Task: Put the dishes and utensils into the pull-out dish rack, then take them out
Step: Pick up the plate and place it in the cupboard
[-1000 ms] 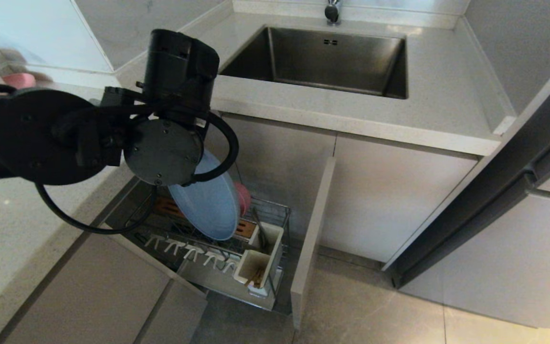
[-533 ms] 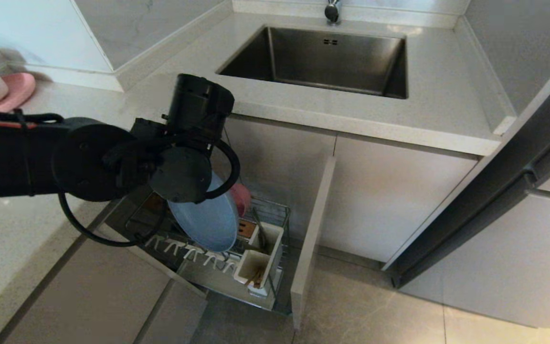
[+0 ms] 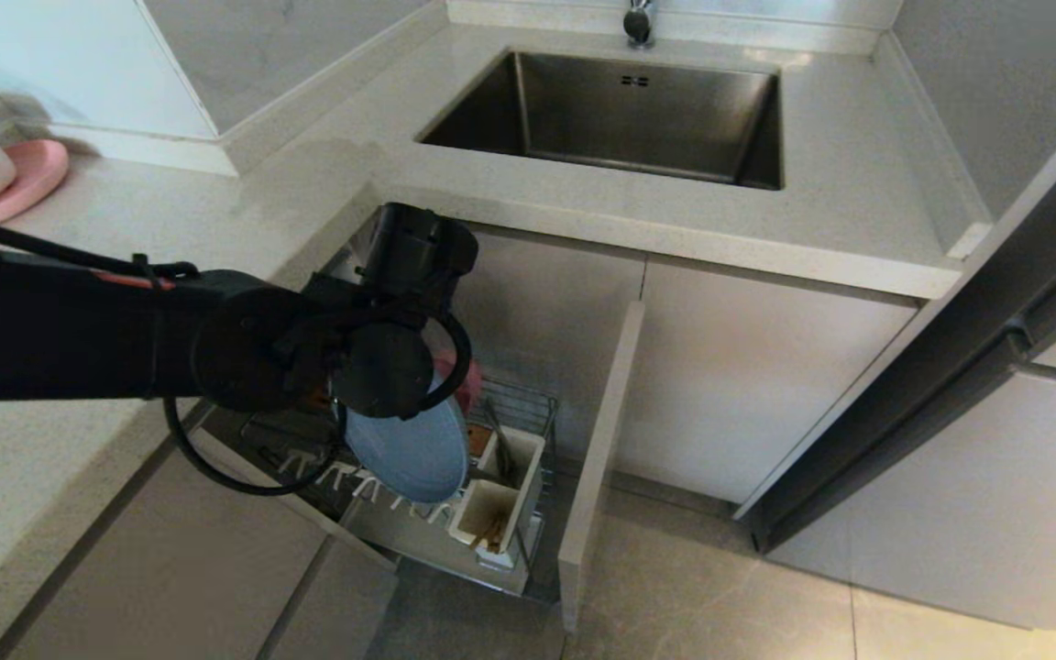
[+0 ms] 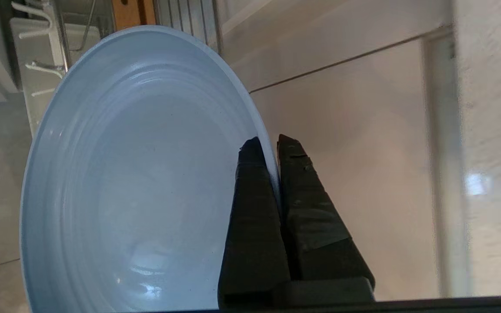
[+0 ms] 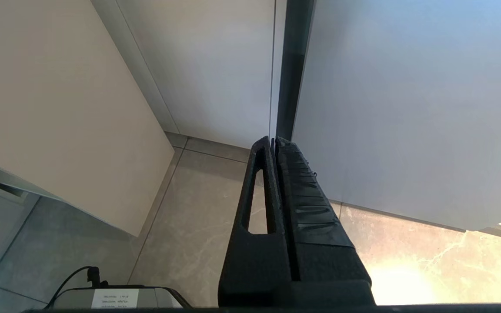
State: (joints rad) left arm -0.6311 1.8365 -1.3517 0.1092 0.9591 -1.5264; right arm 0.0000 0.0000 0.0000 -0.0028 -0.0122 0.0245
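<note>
**Left arm lowers blue plate toward the pull-out rack**

Since a second ago the left arm has moved a little further down below the bench edge, carrying the blue plate (image 3: 411, 451) down with it. Left hand (image 4: 267, 145) is clamped shut on the plate's rim, one finger on each face; the plate stands on edge, tilted. In the head view the plate's lower edge sits over the white plate prongs (image 3: 372, 483) of the pull-out dish rack (image 3: 528, 403); contact cannot be told. Pink bowl (image 3: 468, 383) is just behind the plate, mostly hidden. Chopsticks (image 3: 491, 532) stand in the white utensil box (image 3: 482, 513), just beside the plate. Right hand (image 5: 273, 143) is shut, empty, pointing at the floor beside the cabinets, well apart from the rack.
</note>
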